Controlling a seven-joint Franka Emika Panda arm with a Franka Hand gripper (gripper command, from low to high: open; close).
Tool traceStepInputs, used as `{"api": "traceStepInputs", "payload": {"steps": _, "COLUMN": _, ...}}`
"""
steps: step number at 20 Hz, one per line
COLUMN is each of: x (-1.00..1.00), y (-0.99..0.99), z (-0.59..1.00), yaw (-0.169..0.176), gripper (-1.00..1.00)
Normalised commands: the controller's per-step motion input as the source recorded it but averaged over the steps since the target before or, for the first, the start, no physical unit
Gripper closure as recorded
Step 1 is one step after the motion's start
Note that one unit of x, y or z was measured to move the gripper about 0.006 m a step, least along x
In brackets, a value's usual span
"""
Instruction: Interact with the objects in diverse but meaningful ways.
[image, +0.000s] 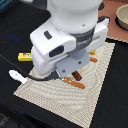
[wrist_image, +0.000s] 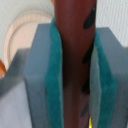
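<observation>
My gripper (wrist_image: 73, 85) is shut on the brown sausage (wrist_image: 73, 45), which lies roughly level between the grey, teal-lined pads (wrist_image: 50, 75). In the exterior view the gripper (image: 74, 74) hangs low over the woven beige mat (image: 95, 85), with the sausage's end (image: 77, 76) showing below it. An orange-handled piece of cutlery (image: 77, 84) lies on the mat just beneath. The yellow box (image: 24, 56) and the white utensil (image: 17, 76) lie at the exterior view's left. A tan plate (wrist_image: 20, 37) shows behind the pads in the wrist view. The pan is hidden.
A tan bowl (image: 122, 18) stands at the back on the exterior view's right. A black cable (image: 20, 71) runs from the arm across the dark table. An orange item (image: 93, 59) peeks out beside the arm on the mat.
</observation>
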Motion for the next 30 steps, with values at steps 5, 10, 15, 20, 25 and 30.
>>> {"api": "traceStepInputs", "payload": {"steps": 5, "x": -0.37, "y": 0.57, "z": -0.09, "yaw": 0.028, "gripper": 1.00}}
{"api": "traceStepInputs", "payload": {"steps": 10, "x": -0.44, "y": 0.56, "z": -0.04, "yaw": 0.010, "gripper": 1.00}}
{"api": "traceStepInputs", "payload": {"steps": 15, "x": -0.52, "y": 0.58, "z": -0.08, "yaw": 0.000, "gripper": 1.00}}
{"api": "traceStepInputs", "payload": {"steps": 20, "x": -0.57, "y": 0.62, "z": -0.11, "yaw": 0.000, "gripper": 1.00}}
{"api": "traceStepInputs", "payload": {"steps": 25, "x": -0.58, "y": 0.61, "z": -0.11, "yaw": 0.001, "gripper": 1.00}}
{"api": "traceStepInputs", "payload": {"steps": 30, "x": -0.57, "y": 0.56, "z": -0.06, "yaw": 0.006, "gripper": 1.00}}
